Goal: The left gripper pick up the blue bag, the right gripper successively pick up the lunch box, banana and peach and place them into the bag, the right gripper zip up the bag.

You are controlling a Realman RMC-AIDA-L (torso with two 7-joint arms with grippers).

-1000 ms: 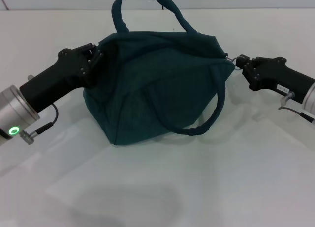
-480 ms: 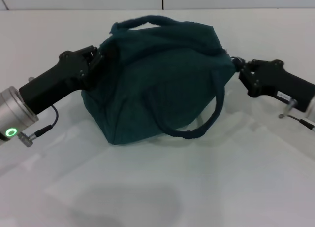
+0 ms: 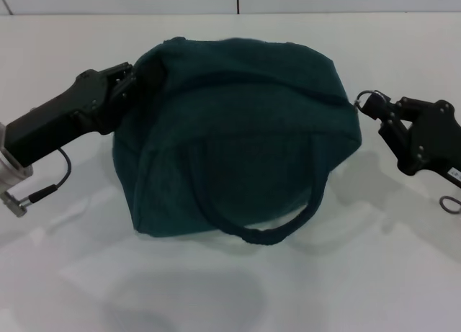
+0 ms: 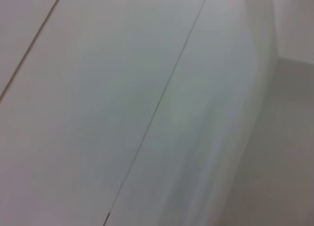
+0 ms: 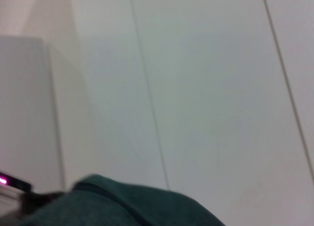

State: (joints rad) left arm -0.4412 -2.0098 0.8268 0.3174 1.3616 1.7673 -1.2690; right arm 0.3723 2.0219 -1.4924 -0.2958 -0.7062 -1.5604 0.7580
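At the frame's left edge my left gripper [image 3: 132,78] is clenched on the upper left corner of the blue bag [image 3: 238,130], which fills the centre over the white table [image 3: 238,289]. At right, my right gripper [image 3: 385,116] grasps the bag's zipper ring [image 3: 369,99].

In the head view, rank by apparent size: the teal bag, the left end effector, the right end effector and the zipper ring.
1. Dark teal-blue fabric bag, largest by far.
2-3. Black left end effector and black right end effector: similar, unranked.
4. Small metal zipper ring.
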